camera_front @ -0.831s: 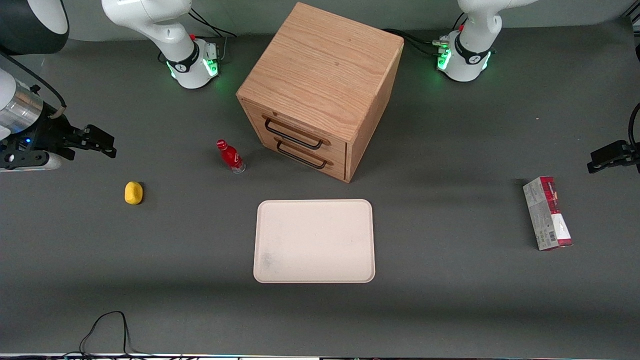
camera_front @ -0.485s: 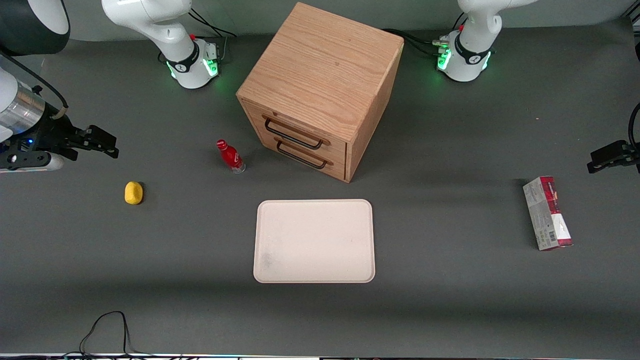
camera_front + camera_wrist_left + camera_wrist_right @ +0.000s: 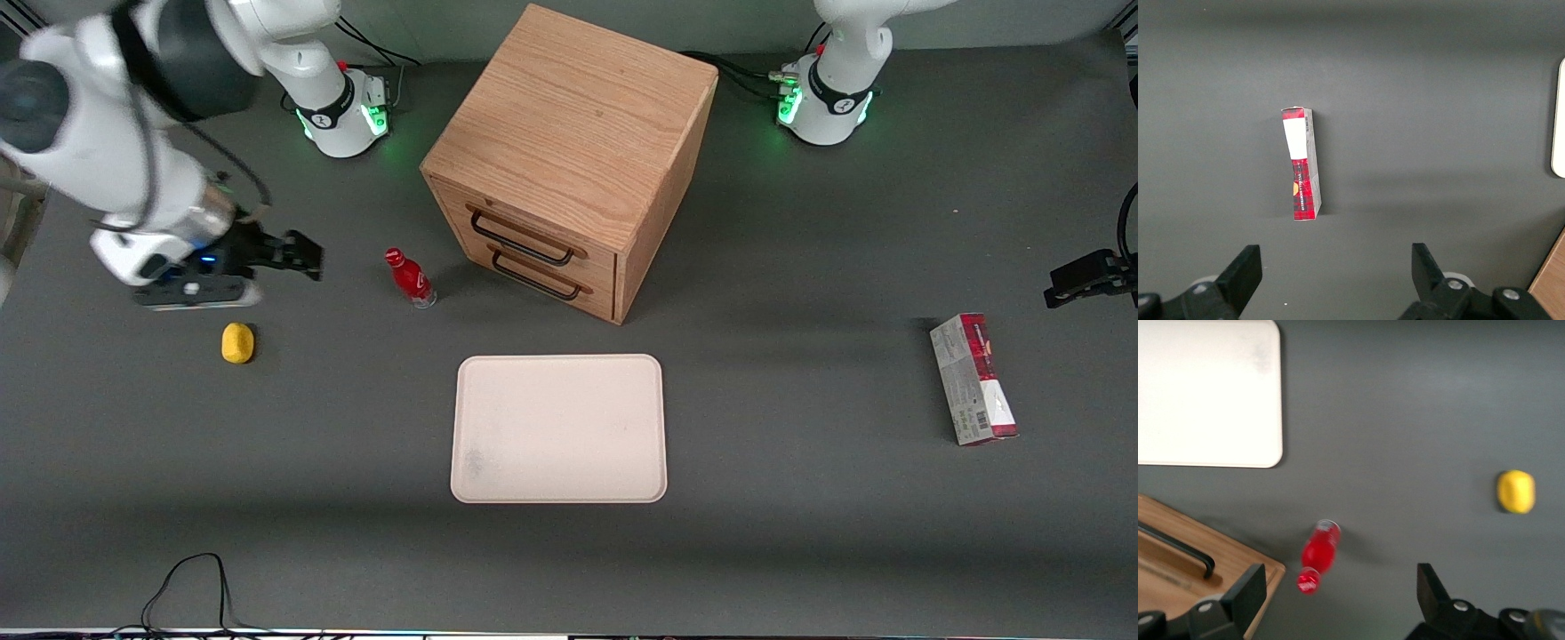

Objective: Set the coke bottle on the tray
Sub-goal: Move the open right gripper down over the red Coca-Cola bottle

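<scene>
Front view: nothing of the task done yet; coke bottle (image 3: 410, 277) standing on the bench (image 3: 800, 551), apart from the tray (image 3: 558, 428), at about eleven o'clock from it and farther from the camera; just beside the wooden drawer cabinet (image 3: 569, 160), near its front. Tray bare, faintly scuffed toward one near corner. Tool (image 3: 298, 253) hovering above the bench toward the working arm's end, at roughly nine o'clock from the bottle, near it but not touching, holding nothing. Left to do, by judgement: close the gap, grasp, lift, carry to the tray, set down. Yellow lemon-like object (image 3: 237, 343) lying nearer the camera than the tool; red-and-grey carton (image 3: 974, 380) far toward the parked arm's end.

Right wrist view: fingers spread wide apart, black tips framing the scene; coke bottle (image 3: 1316, 557) seen from above between them yet well clear of both, so no grip. Small and red, with red cap, clear base, a pale mark on the body; upright, leaning in the picture only through the camera's angle. Tray (image 3: 1205, 393) pale cream with rounded corner and low rim; cabinet (image 3: 1185, 587) edge with a dark handle beside the bottle; yellow object (image 3: 1515, 491) well apart.

Left wrist view: only the carton (image 3: 1303, 163), a sliver of tray (image 3: 1559, 120) and a corner of the cabinet; no bottle.
</scene>
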Motion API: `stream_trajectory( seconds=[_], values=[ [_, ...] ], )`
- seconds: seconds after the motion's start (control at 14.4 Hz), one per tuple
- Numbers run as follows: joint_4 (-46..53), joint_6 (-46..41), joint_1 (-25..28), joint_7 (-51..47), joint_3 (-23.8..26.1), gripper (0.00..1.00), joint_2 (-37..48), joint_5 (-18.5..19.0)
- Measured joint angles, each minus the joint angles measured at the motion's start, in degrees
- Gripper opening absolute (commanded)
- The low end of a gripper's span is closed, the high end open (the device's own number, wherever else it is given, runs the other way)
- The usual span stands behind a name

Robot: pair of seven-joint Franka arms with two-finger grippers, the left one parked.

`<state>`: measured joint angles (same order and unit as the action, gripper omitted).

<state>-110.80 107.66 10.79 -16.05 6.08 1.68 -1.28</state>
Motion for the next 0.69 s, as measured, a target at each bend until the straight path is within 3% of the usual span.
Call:
stream_trajectory(
  seconds=[0.28,0.69],
  values=[
    [-14.2,14.6,0.0,-3.8,3.8,1.00,1.3,-0.8],
    [-22.3,20.7,0.0,-4.0,5.3,1.00,1.3,-3.9]
  ],
)
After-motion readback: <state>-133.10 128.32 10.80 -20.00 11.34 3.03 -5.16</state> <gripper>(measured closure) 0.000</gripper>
